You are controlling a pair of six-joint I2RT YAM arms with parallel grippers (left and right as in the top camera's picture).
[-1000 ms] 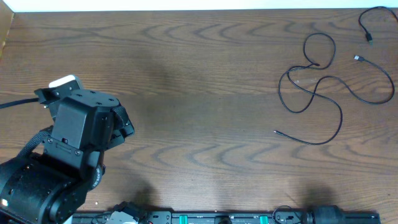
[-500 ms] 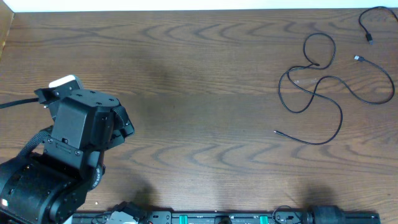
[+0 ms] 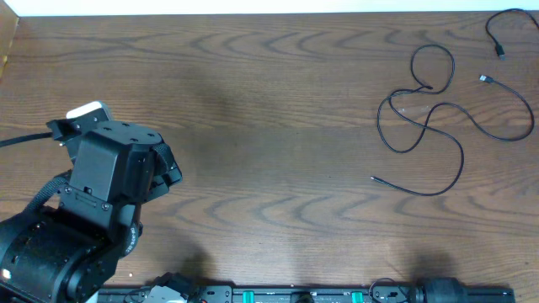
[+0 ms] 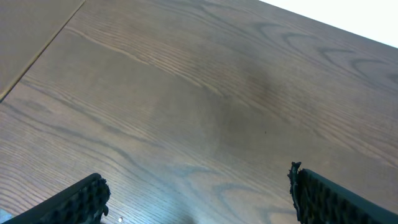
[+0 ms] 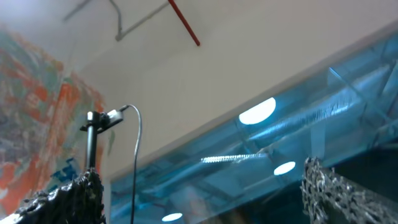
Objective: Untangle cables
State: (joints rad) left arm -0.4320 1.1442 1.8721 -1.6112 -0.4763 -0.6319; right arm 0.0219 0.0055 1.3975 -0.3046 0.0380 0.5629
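Observation:
Thin black cables (image 3: 461, 164) lie in loose overlapping loops on the wooden table (image 3: 278, 101) at the right of the overhead view. One plug end (image 3: 487, 79) lies near the right edge. A separate short black cable (image 3: 489, 30) lies at the far right corner. I cannot make out a white cable. My left gripper (image 3: 171, 172) is at the near left, far from the cables. In the left wrist view it (image 4: 199, 196) is open and empty over bare wood. My right gripper (image 5: 199, 199) is open and empty, pointing up at the ceiling; a cable hangs from a pole-mounted camera in its view.
The left arm's black body (image 3: 76, 227) fills the near left corner. A rail with the arm bases (image 3: 337, 295) runs along the front edge. The table's far edge (image 3: 253, 14) meets a white surface.

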